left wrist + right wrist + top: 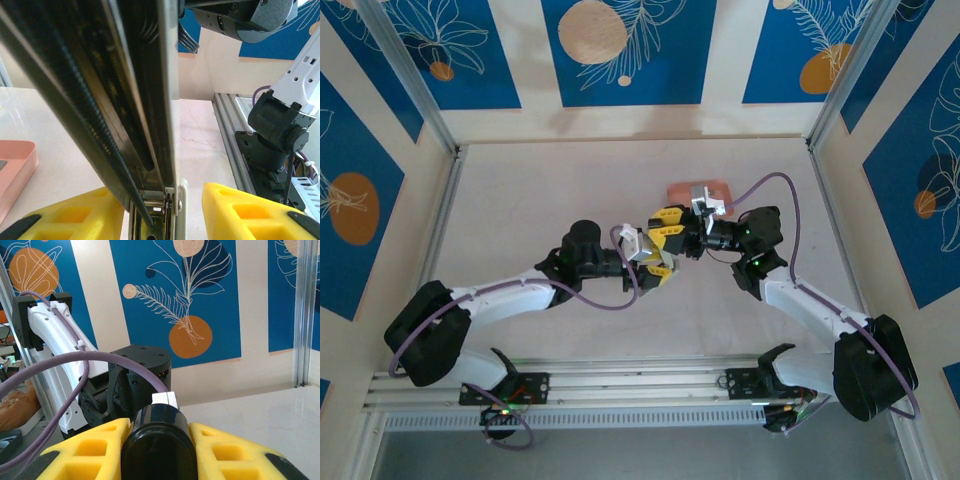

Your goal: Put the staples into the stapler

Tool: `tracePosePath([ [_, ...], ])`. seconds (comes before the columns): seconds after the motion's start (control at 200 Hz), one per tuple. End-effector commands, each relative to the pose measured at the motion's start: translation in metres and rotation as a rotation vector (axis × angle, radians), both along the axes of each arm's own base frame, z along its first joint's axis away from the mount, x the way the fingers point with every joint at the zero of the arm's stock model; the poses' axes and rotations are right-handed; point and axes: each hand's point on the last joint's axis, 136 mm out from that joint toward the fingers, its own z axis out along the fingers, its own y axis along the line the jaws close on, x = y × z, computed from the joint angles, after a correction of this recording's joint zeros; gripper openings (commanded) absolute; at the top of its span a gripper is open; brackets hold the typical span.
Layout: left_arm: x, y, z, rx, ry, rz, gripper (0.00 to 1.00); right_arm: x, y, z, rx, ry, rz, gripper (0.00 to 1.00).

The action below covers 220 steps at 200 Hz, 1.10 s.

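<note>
We see the 2 arms meeting over the middle of the pale table (540, 190), with the stapler (145, 100) spanning the gap between them. Its long axis runs from one gripper to the other. From the left wrist it rises away as an opened metal channel with a spring inside.

The right gripper (160, 427) is pinched on the stapler's rounded black end (160, 445). The left gripper (160, 192) straddles the hinge end with its jaws spread. 1 yellow finger (75, 215) looks to be against the metal, and the other (250, 210) shows a bare gap.

The salmon tray (692, 190) lies just beyond the grippers, on the far side and slightly right, so we judge the right arm nearer to it, though that arm is occupied.

From above, the right gripper (672, 228) covers part of the tray and the stapler's outline is lost among the fingers. The staples (2, 164) show as 1 grey sliver cut off at the tray's edge, and we cannot count them.
</note>
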Motion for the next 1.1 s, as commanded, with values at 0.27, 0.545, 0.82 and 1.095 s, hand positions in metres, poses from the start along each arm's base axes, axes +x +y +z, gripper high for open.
tracePosePath([
  [0.27,0.009,-0.006,0.005,0.004,-0.001,0.041,0.06,-0.004,0.000,0.027,0.064,-0.077,-0.019,0.00],
  [0.545,0.019,0.011,-0.011,0.113,0.084,0.144,0.00,0.011,-0.005,0.008,0.074,-0.040,-0.135,0.00],
  [0.82,0.046,0.052,-0.026,0.256,0.243,0.396,0.00,0.026,-0.017,-0.017,0.058,0.021,-0.286,0.55],
  [1.095,0.064,0.134,-0.046,0.435,0.485,0.708,0.00,0.031,-0.022,-0.056,0.002,0.112,-0.387,0.60],
])
